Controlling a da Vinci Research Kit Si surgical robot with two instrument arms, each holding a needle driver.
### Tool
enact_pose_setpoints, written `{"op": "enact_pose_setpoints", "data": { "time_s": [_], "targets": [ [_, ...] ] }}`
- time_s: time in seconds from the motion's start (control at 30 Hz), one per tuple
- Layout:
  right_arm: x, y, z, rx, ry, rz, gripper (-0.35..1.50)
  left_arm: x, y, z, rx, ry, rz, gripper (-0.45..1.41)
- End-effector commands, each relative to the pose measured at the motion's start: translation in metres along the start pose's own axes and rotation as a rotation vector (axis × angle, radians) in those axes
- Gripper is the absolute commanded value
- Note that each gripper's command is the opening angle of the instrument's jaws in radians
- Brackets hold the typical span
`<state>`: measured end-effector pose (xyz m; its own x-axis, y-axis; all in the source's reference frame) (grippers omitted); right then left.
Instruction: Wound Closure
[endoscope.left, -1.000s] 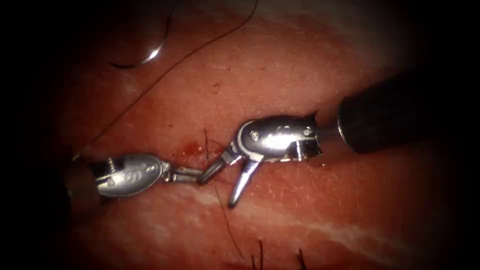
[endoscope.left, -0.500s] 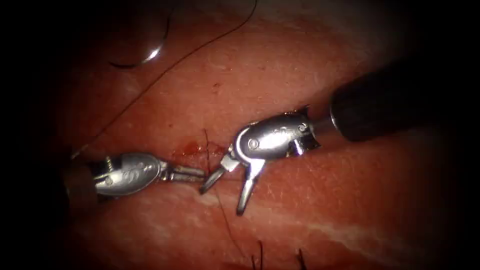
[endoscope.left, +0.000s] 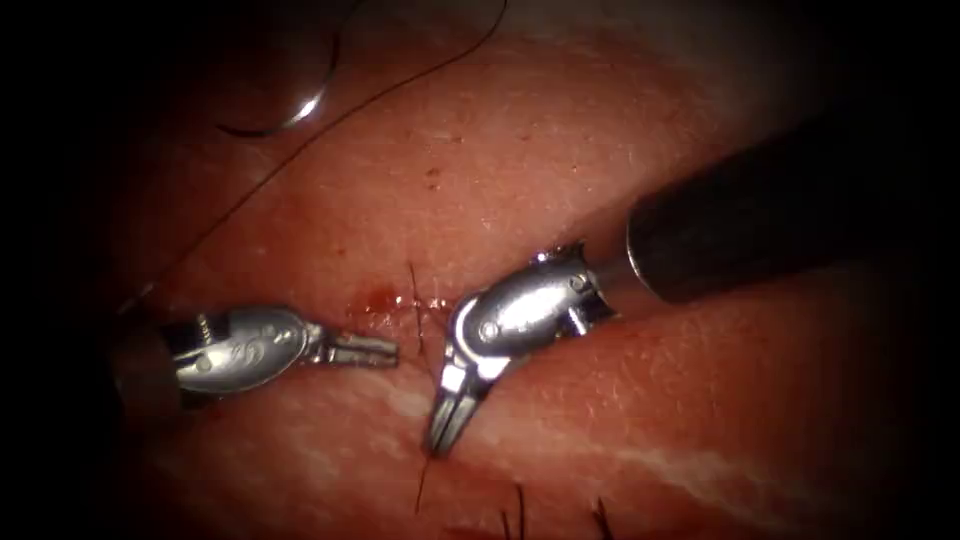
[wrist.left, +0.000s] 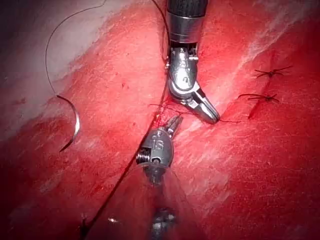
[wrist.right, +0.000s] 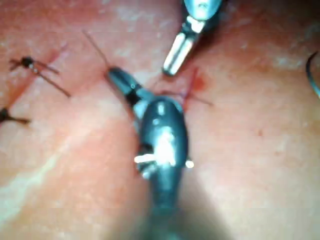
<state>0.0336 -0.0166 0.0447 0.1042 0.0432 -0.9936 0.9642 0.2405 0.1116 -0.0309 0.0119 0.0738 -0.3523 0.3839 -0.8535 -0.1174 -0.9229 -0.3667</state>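
Observation:
My right tool (endoscope.left: 443, 437) points down across the cut in the tissue (endoscope.left: 600, 150), jaws shut on the short thread (endoscope.left: 421, 492) that hangs from the stitch (endoscope.left: 416, 305). A bit of that thread sticks out below the tips. The right wrist view has the same jaws (wrist.right: 115, 77) with the thread end (wrist.right: 95, 45) beyond them. My left tool (endoscope.left: 385, 350) lies just left of the stitch, jaws shut, and I make out nothing between them. The curved needle (endoscope.left: 300, 108) lies loose on the tissue far up on the left, free of both tools, also as needle (wrist.left: 75, 122).
A long thread (endoscope.left: 300, 150) runs from the needle's side diagonally down past the left shaft. Red fluid (endoscope.left: 380, 298) pools beside the stitch. Finished stitches (wrist.left: 270, 73) with cut ends sit on a separate line beside this cut, and more thread ends (endoscope.left: 520, 500) show near the lower edge.
The right tool's jaws stood wide open; they have swung downward and shut on the hanging thread. Its shaft moved left. The left tool drew back slightly to the left.

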Motion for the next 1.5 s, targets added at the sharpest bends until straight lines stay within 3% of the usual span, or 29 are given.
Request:
{"op": "enact_pose_setpoints", "data": {
  "time_s": [0.03, 0.33, 0.67, 0.97, 1.13, 1.37, 1.5],
  "targets": [
    [-0.0003, 0.0004, 0.0004, -0.027, 0.003, 0.02, -0.35, -0.0006, 0.0003, 0.0009, -0.002, 0.001, -0.002, -0.45],
    [0.0007, 0.0003, -0.0044, -0.315, 0.185, 0.241, -0.35, -0.0013, 0.0015, -0.0001, -0.001, -0.002, -0.012, -0.45],
    [-0.0016, 0.0003, -0.0077, -0.513, 0.25, 0.522, -0.35, -0.0004, 0.0059, -0.001, -0.004, -0.006, -0.014, -0.45],
    [-0.0036, -0.0004, -0.0107, -0.592, 0.071, 0.637, -0.35, 0.0009, 0.009, -0.0021, -0.012, -0.005, -0.01, -0.45],
    [-0.0037, -0.0005, -0.0117, -0.662, 0.02, 0.698, -0.35, 0.0009, 0.0101, -0.0022, -0.013, -0.006, -0.017, -0.45],
    [-0.0031, 0.0, -0.0121, -0.753, -0.01, 0.711, -0.35, 0.0013, 0.0115, -0.0032, -0.02, -0.005, -0.019, -0.45],
    [-0.0021, 0.0005, -0.0129, -0.823, 0.049, 0.686, -0.35, 0.0024, 0.0133, -0.0036, -0.025, -0.013, -0.024, -0.45]
  ]
}}
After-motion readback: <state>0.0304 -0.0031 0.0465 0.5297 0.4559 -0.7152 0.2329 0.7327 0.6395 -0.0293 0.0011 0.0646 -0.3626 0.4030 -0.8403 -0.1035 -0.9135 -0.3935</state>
